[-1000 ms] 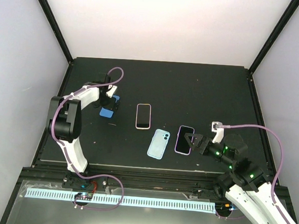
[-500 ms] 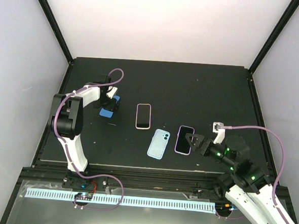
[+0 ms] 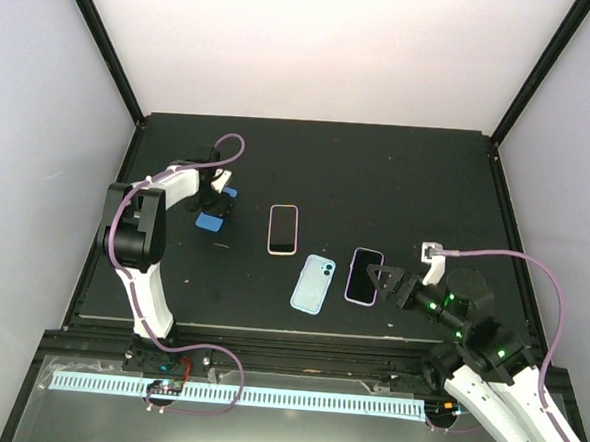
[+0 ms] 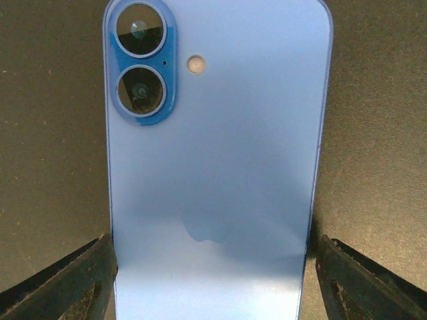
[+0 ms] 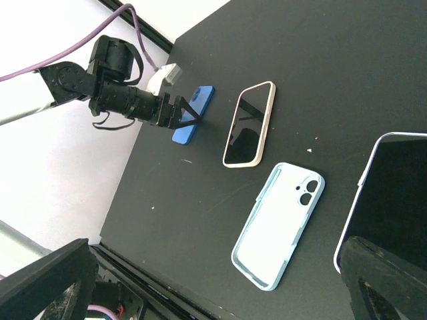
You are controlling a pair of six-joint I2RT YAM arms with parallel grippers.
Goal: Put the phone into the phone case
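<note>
The left arm (image 3: 138,242) reaches to the back left of the table, where the blue phone (image 4: 213,167) lies flat, camera side up. It is well apart from the empty pale blue phone case (image 3: 313,283) near the front middle. The left gripper (image 4: 213,280) stands astride the phone's long edges, one finger hard by each side; I cannot tell whether they pinch it yet.

The chief risk, as I judge it, is a poor hold. The phone is thin and lies flat, so fingers closing on so little edge could slide off or skid it along the surface. The case seems to lie hollow side up, so a face-down phone would need turning over, and it could drop then. The path to the case also passes the pink-rimmed phone (image 3: 284,228), which could be knocked.

The right arm (image 3: 497,364) holds its gripper (image 3: 377,279) spread wide and empty at the near end of the lilac-rimmed phone (image 3: 364,275), just beside the case. A nudge there could shift the case.

Plain white walls (image 3: 325,53) and black corner posts (image 3: 101,39) enclose the rig. The table (image 3: 398,177) is matte black and faintly speckled. A pale perforated rail (image 3: 264,395) runs along its near edge.
</note>
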